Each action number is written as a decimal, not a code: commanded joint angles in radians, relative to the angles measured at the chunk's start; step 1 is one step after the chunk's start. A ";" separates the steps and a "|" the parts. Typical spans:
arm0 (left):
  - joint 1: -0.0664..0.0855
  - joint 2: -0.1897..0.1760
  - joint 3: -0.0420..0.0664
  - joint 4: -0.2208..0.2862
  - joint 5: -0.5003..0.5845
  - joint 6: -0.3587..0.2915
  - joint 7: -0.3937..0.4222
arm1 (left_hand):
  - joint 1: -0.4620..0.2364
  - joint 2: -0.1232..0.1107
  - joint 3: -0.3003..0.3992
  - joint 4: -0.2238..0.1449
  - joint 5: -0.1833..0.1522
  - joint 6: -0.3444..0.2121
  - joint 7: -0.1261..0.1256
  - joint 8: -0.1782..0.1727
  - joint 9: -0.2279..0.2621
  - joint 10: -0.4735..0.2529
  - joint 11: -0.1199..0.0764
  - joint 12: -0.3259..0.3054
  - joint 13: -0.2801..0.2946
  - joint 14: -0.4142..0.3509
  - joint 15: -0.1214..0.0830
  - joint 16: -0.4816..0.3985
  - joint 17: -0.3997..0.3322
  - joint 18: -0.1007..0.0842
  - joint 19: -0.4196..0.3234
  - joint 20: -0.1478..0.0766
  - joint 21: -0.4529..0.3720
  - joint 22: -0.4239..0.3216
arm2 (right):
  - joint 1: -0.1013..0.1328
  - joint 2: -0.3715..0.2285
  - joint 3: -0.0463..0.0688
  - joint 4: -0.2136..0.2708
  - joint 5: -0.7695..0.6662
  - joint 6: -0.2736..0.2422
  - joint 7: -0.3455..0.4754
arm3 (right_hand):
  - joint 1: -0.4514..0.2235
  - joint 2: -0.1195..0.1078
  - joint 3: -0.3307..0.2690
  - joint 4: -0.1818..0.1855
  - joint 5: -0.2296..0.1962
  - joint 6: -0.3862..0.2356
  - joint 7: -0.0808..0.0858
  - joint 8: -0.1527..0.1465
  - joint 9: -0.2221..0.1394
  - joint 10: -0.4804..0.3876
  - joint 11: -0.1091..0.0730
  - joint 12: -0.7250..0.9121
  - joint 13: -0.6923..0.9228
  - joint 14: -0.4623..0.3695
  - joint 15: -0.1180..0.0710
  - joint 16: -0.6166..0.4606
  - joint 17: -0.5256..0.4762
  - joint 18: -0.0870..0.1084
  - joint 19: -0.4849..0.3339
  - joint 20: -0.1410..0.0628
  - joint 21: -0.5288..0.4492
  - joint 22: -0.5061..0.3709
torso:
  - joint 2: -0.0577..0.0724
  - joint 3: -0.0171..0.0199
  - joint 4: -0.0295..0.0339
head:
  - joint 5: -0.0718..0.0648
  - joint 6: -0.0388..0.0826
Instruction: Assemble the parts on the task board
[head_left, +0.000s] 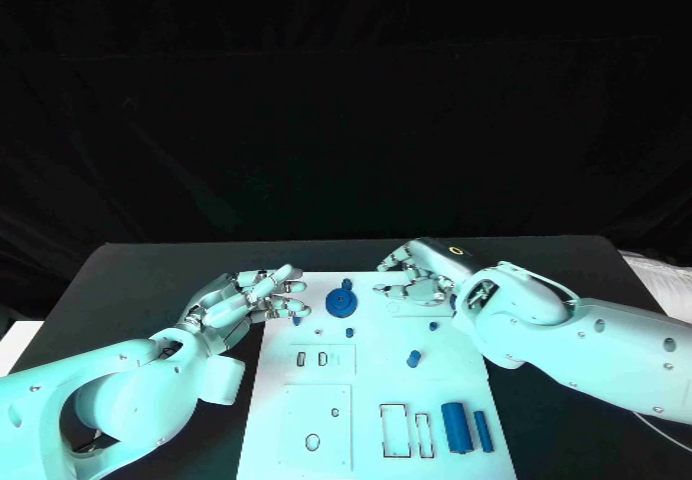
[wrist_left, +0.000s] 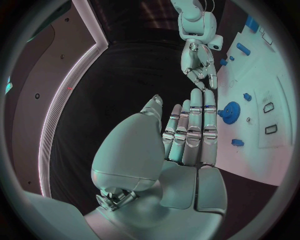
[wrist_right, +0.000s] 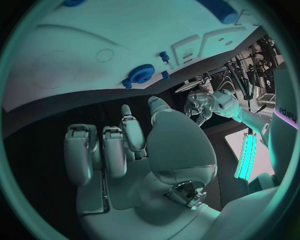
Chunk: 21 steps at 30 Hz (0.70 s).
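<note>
Blue parts (head_left: 342, 301) sit near both open, empty hands, left hand (head_left: 248, 298) and right hand (head_left: 418, 272), so a careless reach could knock them off the task board (head_left: 325, 410).

Matt white task board (head_left: 368, 400), smooth blue plastic parts (head_left: 456, 427), matt black table (head_left: 144, 275)

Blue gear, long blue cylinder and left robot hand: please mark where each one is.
Blue gear (head_left: 340, 302): head view, on its round face.
Long blue cylinder (head_left: 456, 427): head view, on its middle.
Left robot hand (head_left: 245, 300): head view, on its middle, fingers spread.
</note>
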 joint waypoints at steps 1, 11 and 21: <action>0.001 0.002 0.001 -0.003 0.001 0.019 0.006 | 0.008 0.003 0.002 -0.007 -0.004 0.001 0.006 -0.003 -0.001 0.000 0.006 -0.005 -0.002 -0.005 0.002 -0.004 0.002 0.012 -0.003 0.001 -0.005 -0.001 | 0.002 -0.061 0.001 0.011 0.187 0.015 0.126 | 0.053 -0.012 0.000 -0.034 -0.042 -0.003 0.002 -0.003 -0.002 0.002 -0.001 -0.008 0.026 0.092 -0.001 0.003 0.201 -0.013 0.024 -0.001 0.006 0.093 | -0.006 0.0002 -0.0093 | 0.000 0.003; 0.001 0.021 0.000 -0.018 0.001 0.023 0.007 | 0.011 0.004 0.003 -0.010 -0.004 0.003 0.004 -0.003 0.000 0.003 0.005 -0.005 -0.001 -0.005 0.001 -0.005 0.004 0.012 -0.002 0.001 -0.005 -0.001 | -0.010 -0.221 0.001 -0.012 0.316 0.084 0.244 | 0.193 -0.021 0.015 -0.125 -0.092 -0.010 0.007 -0.003 -0.004 0.001 0.001 -0.016 0.023 0.093 0.001 0.004 0.205 -0.014 0.025 0.003 0.007 0.096 | -0.016 0.0114 -0.0245 | -0.010 0.010; 0.001 0.033 0.000 -0.028 0.001 0.026 0.005 | 0.012 0.005 0.004 -0.010 -0.005 0.003 0.004 -0.003 0.000 0.003 0.004 -0.005 -0.001 -0.005 0.001 -0.005 0.005 0.012 -0.002 0.001 -0.005 -0.002 | -0.025 -0.237 0.000 -0.052 0.322 0.092 0.234 | 0.189 -0.027 0.008 -0.125 -0.081 -0.011 0.008 -0.004 -0.004 -0.001 0.002 -0.022 0.020 0.093 0.002 0.005 0.206 -0.014 0.025 0.003 0.006 0.095 | -0.018 0.0177 -0.0288 | -0.008 0.008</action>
